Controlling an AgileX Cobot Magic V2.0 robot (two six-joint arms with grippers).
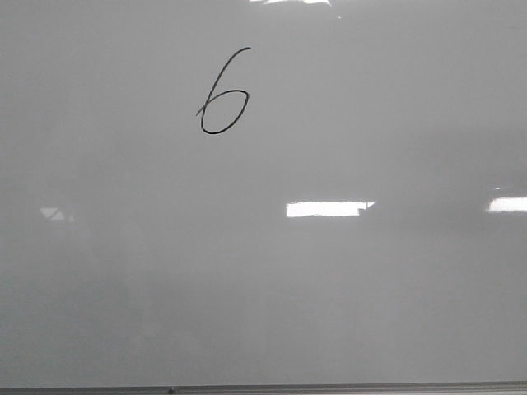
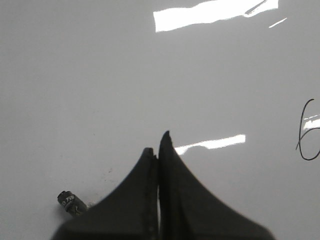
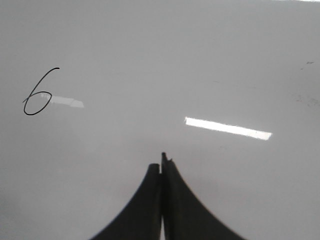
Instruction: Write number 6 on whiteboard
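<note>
**Digit written, both grippers closed**

The number 6 (image 1: 222,92) stands on the whiteboard (image 1: 346,296), well apart from both grippers. The left gripper (image 2: 159,145) and the right gripper (image 3: 162,162) have their fingers pressed together, holding nothing visible.

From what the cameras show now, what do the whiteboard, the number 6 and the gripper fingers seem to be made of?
The whiteboard looks like smooth, glossy coated board: it mirrors bright lights sharply. The number 6 seems dry marker ink: a thin, matte black line. The left gripper and right gripper look like matte black plastic or rubber, without shine; which one cannot be told.
</note>
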